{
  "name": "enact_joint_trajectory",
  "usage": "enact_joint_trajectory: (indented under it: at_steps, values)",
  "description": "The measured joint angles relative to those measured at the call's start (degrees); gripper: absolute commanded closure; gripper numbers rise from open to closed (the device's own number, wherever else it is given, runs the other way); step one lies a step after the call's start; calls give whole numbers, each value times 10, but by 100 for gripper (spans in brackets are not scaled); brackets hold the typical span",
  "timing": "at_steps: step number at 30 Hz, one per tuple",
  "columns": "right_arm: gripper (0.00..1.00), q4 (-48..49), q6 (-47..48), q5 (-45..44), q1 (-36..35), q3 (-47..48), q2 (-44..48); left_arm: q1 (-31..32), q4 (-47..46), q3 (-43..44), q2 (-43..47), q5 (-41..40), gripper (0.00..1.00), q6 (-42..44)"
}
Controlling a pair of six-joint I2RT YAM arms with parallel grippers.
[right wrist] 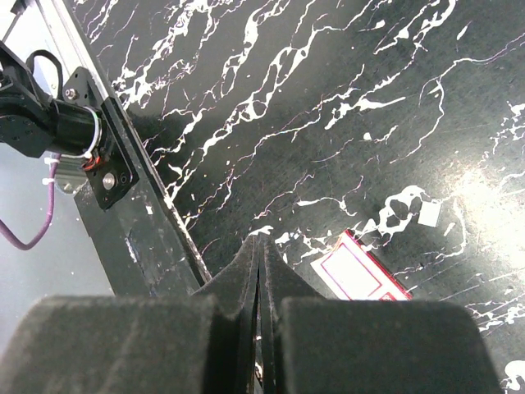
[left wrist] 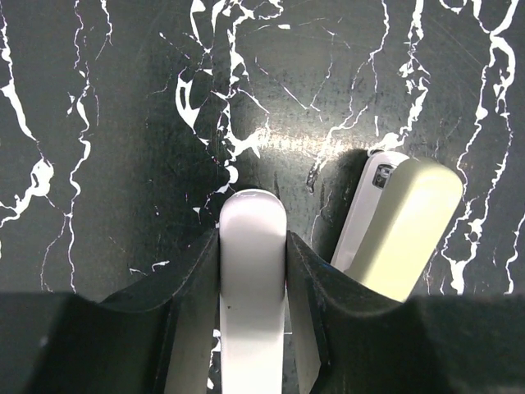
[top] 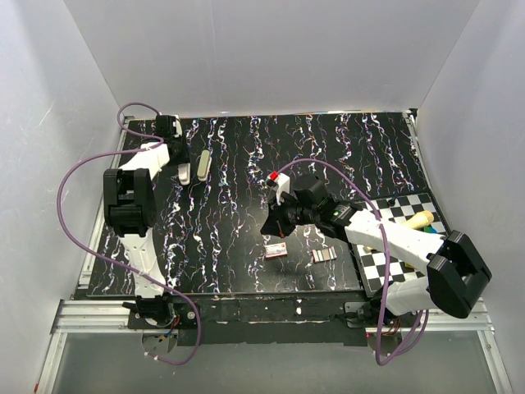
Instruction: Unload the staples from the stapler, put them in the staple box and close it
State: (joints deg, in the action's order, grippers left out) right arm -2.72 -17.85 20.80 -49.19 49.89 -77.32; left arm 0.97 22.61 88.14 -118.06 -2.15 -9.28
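The stapler point(left wrist: 399, 232), with a cream rounded top over a pale and grey lower part, lies on the black marbled mat at the far left point(top: 203, 162). My left gripper point(left wrist: 253, 242) is partly open around a white rounded piece point(left wrist: 253, 279) that lies just left of the stapler; it is near the mat's far left edge in the top view point(top: 182, 169). My right gripper point(right wrist: 261, 246) is shut with nothing between its fingers and hovers over the near middle of the mat point(top: 269, 227). A strip of staples point(top: 324, 255) lies near the front edge.
A small red-bordered box point(right wrist: 361, 275) lies just in front of my right gripper point(top: 276, 251). A checkered board point(top: 408, 212) with a pale wooden stick point(top: 420, 220) sits at the right, under the right arm. White walls enclose three sides of the table.
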Motion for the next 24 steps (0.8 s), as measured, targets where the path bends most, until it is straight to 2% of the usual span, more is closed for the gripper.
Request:
enact_joint_trajectory:
  at_steps: [2, 4, 18, 24]
  values:
    - [99, 4, 0, 0, 0, 0, -1, 0, -3, 0, -5, -3, 64, -2]
    - [99, 8, 0, 2, 0, 0, -3, 0, -3, 0, -11, -6, 54, -4]
    - [99, 12, 0, 3, 0, -1, -5, 0, -2, 0, -10, -4, 49, -8]
    - [99, 12, -2, 3, 0, -1, -5, 0, 3, -14, 64, 3, 49, -15]
